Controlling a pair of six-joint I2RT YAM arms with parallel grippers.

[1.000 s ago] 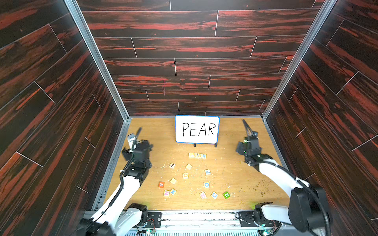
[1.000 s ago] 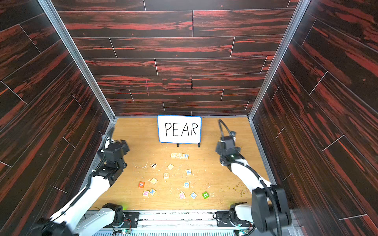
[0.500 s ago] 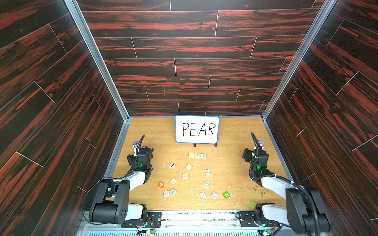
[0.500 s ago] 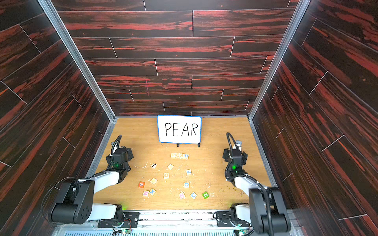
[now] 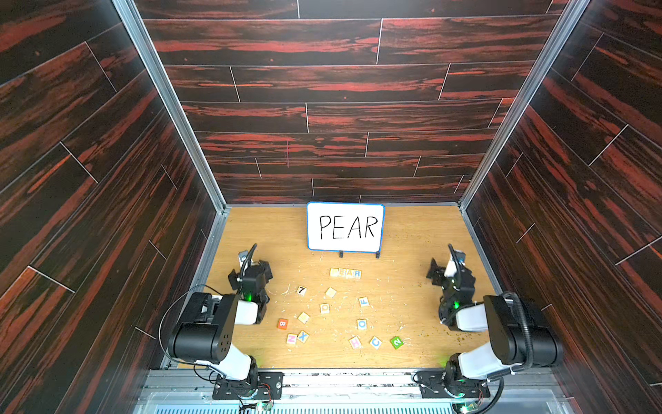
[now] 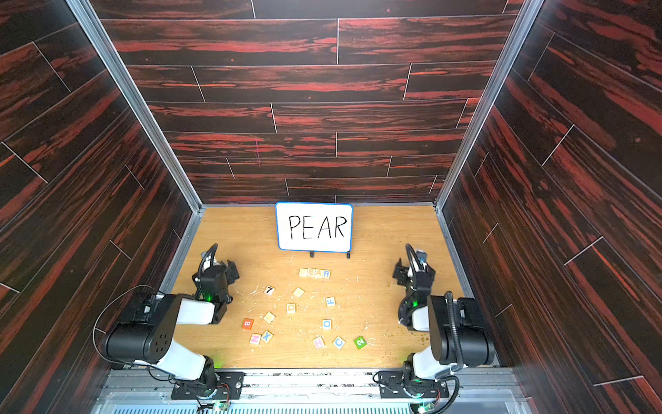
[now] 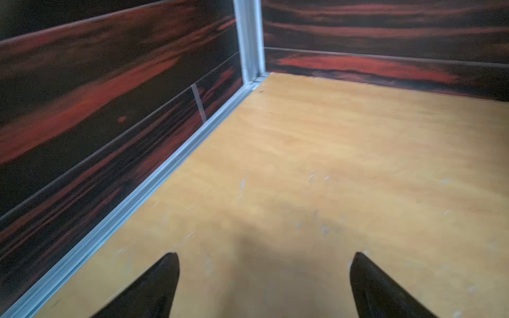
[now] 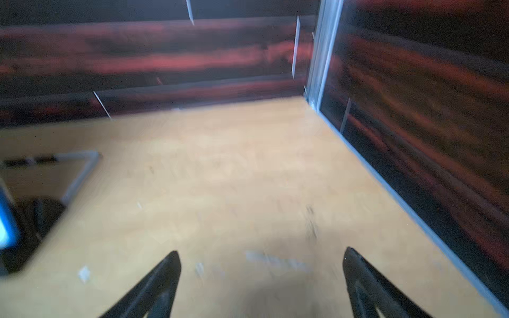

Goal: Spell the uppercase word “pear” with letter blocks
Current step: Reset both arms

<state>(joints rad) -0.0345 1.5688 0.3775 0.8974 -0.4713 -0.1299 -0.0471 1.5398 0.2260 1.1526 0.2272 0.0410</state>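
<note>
1. Reference: the whiteboard [image 5: 345,227] stands at the back of the table [image 5: 412,243] and is lettered PEAR.
2. Task items: the letter blocks [image 5: 345,273] lie in one row just in front of the whiteboard's feet and appear to touch side by side in both top views. They run P block [image 5: 334,272], E block [image 5: 342,273], A block [image 5: 350,273], R block [image 5: 357,274]. The P is faint at this range, and fine alignment is too small to judge.
3. Left gripper [image 7: 264,256]: the jaws are spread wide with nothing between them. It sits over bare table beside the left wall, well apart from the row.
4. Right gripper [image 8: 261,252]: the jaws are likewise apart and empty, near the right wall and well apart from the row. This wrist view is blurred.
5. Spares: the 7 cube [image 5: 301,290], the green 2 cube [image 5: 396,342] and other lettered cubes lie scattered nearer the arm bases — none touches the row.
6. Finding: the word appears fully assembled and in the right order, and neither arm is engaged with any block. In my judgement no placing is left — at most a check of spacing and the arms coming to rest.
</note>
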